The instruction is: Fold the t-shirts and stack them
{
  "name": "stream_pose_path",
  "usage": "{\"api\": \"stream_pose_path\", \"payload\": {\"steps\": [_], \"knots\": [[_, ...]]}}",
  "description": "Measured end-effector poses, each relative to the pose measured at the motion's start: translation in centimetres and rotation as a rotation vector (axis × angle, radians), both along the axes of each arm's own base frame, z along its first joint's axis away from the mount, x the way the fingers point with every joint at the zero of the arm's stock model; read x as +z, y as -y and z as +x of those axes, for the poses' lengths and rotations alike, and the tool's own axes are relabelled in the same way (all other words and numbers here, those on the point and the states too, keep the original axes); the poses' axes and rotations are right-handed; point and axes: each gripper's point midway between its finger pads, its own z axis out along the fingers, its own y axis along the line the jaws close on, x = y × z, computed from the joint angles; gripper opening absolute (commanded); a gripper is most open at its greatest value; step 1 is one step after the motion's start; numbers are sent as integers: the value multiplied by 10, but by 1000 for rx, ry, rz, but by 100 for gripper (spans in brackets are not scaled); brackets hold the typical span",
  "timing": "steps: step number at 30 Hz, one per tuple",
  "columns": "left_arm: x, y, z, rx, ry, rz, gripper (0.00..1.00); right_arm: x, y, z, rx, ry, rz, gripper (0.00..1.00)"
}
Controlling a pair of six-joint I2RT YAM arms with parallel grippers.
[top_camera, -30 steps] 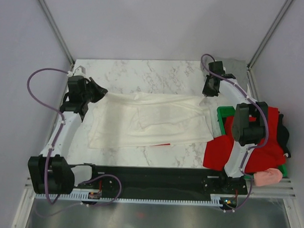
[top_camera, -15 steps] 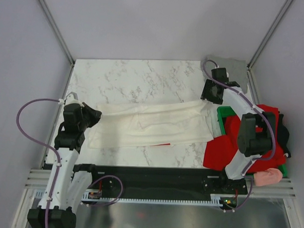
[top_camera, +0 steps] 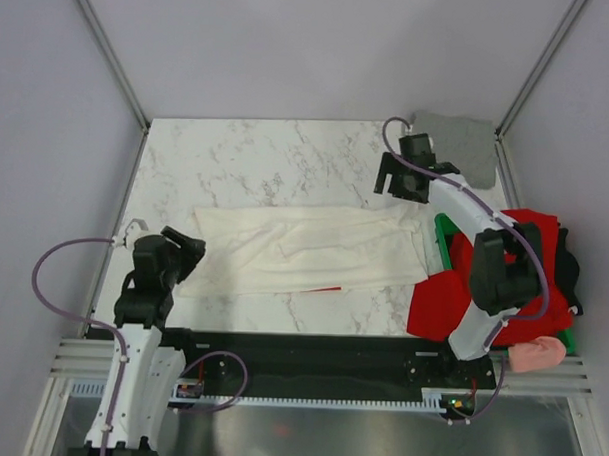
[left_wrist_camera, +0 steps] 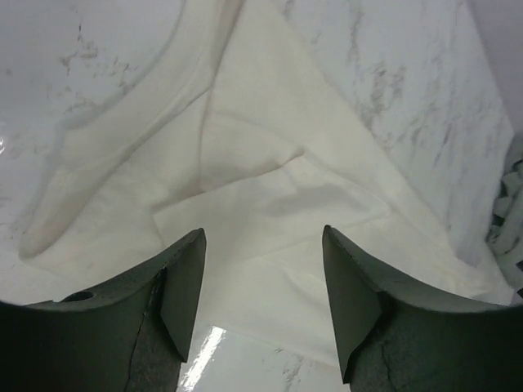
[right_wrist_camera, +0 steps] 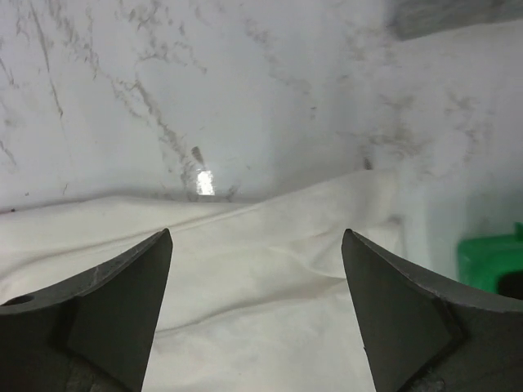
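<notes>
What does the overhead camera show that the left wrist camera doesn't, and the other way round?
Only the overhead view shows the red shirt heaped over the green crate, the grey folded square in the far right corner, and the right gripper near the white shirt's far right corner. Only the left wrist view shows the left gripper up close, open and empty, and the cloth's fine creases. Both show the white shirt spread on the marble table.

Top cam overhead; wrist cams near tee (top_camera: pixel 314 250)
</notes>
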Motion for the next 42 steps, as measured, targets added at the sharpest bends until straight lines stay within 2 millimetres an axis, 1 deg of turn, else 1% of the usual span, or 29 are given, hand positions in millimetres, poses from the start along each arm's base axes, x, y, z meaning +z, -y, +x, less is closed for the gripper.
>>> {"api": "stream_pose_path", "payload": {"steps": [2,3,4,5,7,8,11,14,17,20,22,23,25,27,28,29,30,31,32,33,34,35,36,37,39,41,42], "knots": [[-39,3,2,-9,-131,-18,61,-23,-25,5,61,-45,-3,89],[-57,5,1,-17,-196,-29,60,-38,-36,4,89,-76,-8,89],[-75,7,0,-25,-260,-38,59,-50,-43,1,106,-104,-13,88],[-90,10,-2,-34,-318,-49,54,-66,-49,-3,128,-142,-21,88],[-115,16,-6,-53,-417,-57,53,-92,-55,-13,149,-205,-38,88],[-122,19,-7,-63,-447,-59,51,-102,-54,-18,154,-229,-50,87],[-142,30,-10,-95,-523,-58,50,-103,-57,-25,163,-212,-58,87],[-145,35,7,-96,-507,-65,50,-106,-58,-33,158,-181,-79,87],[-146,36,32,-77,-516,-65,47,-107,-61,-47,142,-165,-78,86],[-143,35,74,-41,-538,-58,47,-106,-69,-68,109,-146,-41,85],[-141,34,110,-10,-536,-53,47,-105,-83,-89,92,-126,16,85],[-141,34,125,0,-531,-51,47,-103,-94,-101,90,-120,51,85],[-140,36,161,10,-528,-47,47,-100,-121,-129,121,-130,105,85],[-138,40,208,5,-508,-51,48,-96,-166,-167,204,-172,160,87],[-135,45,239,-10,-475,-54,48,-95,-189,-191,260,-206,179,88],[-133,51,269,-36,-441,-54,52,-92,-209,-213,314,-246,193,89],[-128,63,305,-94,-409,-61,55,-87,-226,-230,359,-271,204,91],[-125,68,316,-117,-391,-64,55,-80,-245,-246,407,-290,215,92],[-119,81,343,-181,-369,-51,58,-69,-261,-260,446,-303,219,92],[-109,94,369,-243,-329,-36,60,-56,-276,-268,476,-300,232,93],[-96,106,391,-294,-291,-17,62,-43,-287,-270,494,-285,246,94],[-82,117,404,-332,-254,-5,66,-30,-295,-270,502,-267,259,95],[-60,130,415,-376,-196,16,68,-19,-299,-266,499,-243,264,95],[-49,137,412,-399,-184,23,70,-13,-299,-260,490,-222,262,94],[-13,148,398,-443,-149,41,72,-7,-292,-245,462,-195,237,94],[18,150,378,-469,-129,48,73,-7,-278,-227,431,-181,197,94],[36,144,368,-469,-114,54,73,-7,-268,-214,408,-174,172,94]]}}
